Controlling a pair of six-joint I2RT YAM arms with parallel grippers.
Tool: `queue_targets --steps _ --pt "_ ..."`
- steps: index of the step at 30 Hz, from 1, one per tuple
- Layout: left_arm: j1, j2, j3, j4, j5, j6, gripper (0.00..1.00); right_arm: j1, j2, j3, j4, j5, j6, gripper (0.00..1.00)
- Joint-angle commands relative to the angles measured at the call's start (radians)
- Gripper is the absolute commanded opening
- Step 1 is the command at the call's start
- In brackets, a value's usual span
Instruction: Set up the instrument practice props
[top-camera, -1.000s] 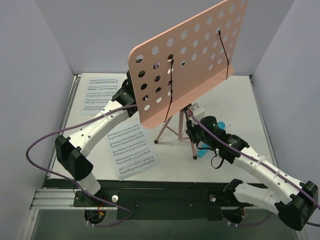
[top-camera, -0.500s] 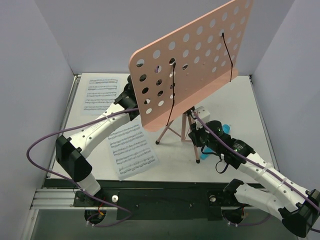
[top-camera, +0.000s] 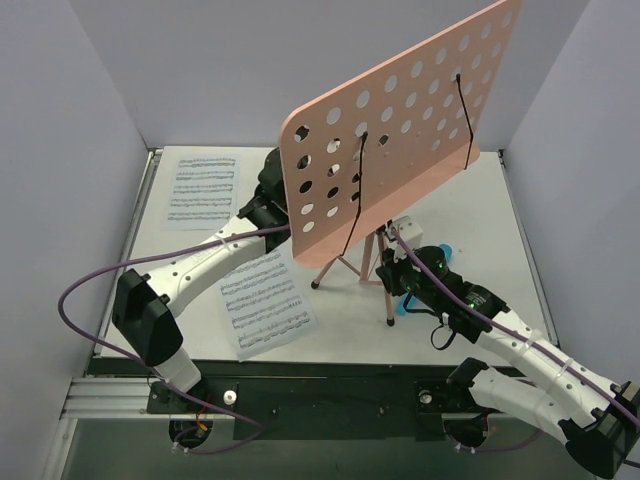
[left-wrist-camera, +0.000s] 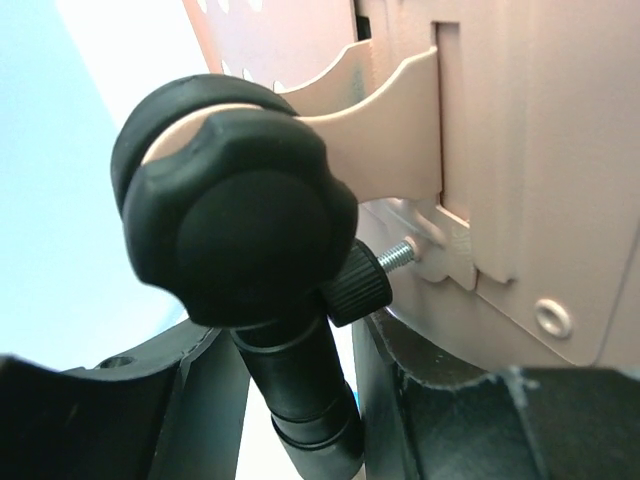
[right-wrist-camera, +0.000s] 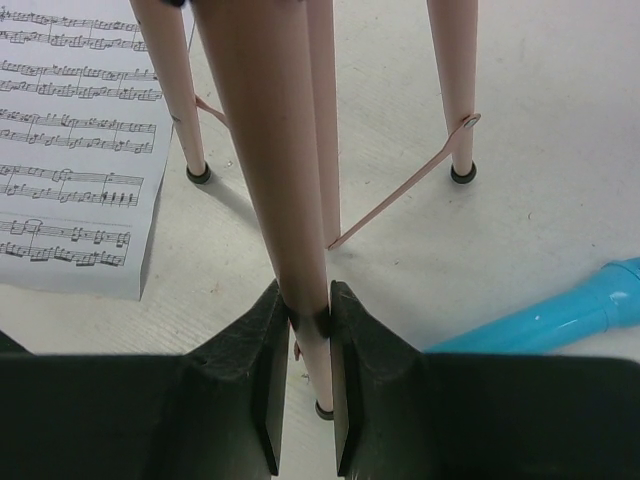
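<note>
Standing on its feet toward the middle of the white counter (top-camera: 470, 215), the pink tripod (top-camera: 352, 262) carries the large perforated music-stand desk (top-camera: 400, 130) high above the surface, tilted so that its right corner rises toward the back wall. Two black wire page-holders (top-camera: 357, 190) lie against the desk's face, one near its left side and one near its right. The right end effector (right-wrist-camera: 305, 300) is clamped on the tripod's nearest leg, with one dark finger (right-wrist-camera: 245, 370) pressed to each side of the pink tube well above its black foot. Thin pink braces run from the centre post out to the two farther legs, whose feet rest on the counter. A light-blue plastic tube (right-wrist-camera: 545, 315) lies on the counter just to the right of the held leg. The left end effector (left-wrist-camera: 295, 370) reaches in behind the desk's lower left edge, and its fingers close on the black neck (left-wrist-camera: 300, 385) directly under a large black knob (left-wrist-camera: 235, 210); beside the neck, a small knurled screw (left-wrist-camera: 357, 285) points into the pink bracket on the desk's back. One sheet-music page (top-camera: 265, 300) lies flat on the counter left of the tripod, its corner near a far foot. The other page (top-camera: 203, 188) lies at the counter's back left corner, well apart from the stand.
</note>
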Motion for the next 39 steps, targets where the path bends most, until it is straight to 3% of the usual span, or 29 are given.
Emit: queue_targets --steps 1,10,18,28,34,37,39 --pt "0.044 0.016 -0.064 -0.020 -0.070 0.152 0.45 -0.012 -0.042 0.005 0.005 0.055 0.071 0.00" --pt "0.029 0.036 -0.085 -0.077 -0.084 0.210 0.62 -0.012 -0.049 -0.014 0.018 0.055 0.084 0.00" --pt "0.018 0.056 -0.084 -0.135 -0.122 0.277 0.63 -0.012 -0.043 -0.009 0.018 0.048 0.083 0.00" --pt "0.010 0.065 -0.140 -0.105 -0.150 0.253 0.61 -0.012 -0.040 -0.023 0.034 0.049 0.083 0.00" --pt "0.010 0.073 -0.157 -0.083 -0.149 0.207 0.44 -0.012 -0.033 -0.041 0.046 0.052 0.083 0.00" --pt "0.010 0.085 -0.141 -0.088 -0.145 0.176 0.10 -0.012 -0.032 -0.045 0.051 0.052 0.080 0.00" --pt "0.010 0.091 -0.122 -0.101 -0.152 0.161 0.00 -0.012 -0.034 -0.049 0.052 0.057 0.078 0.00"
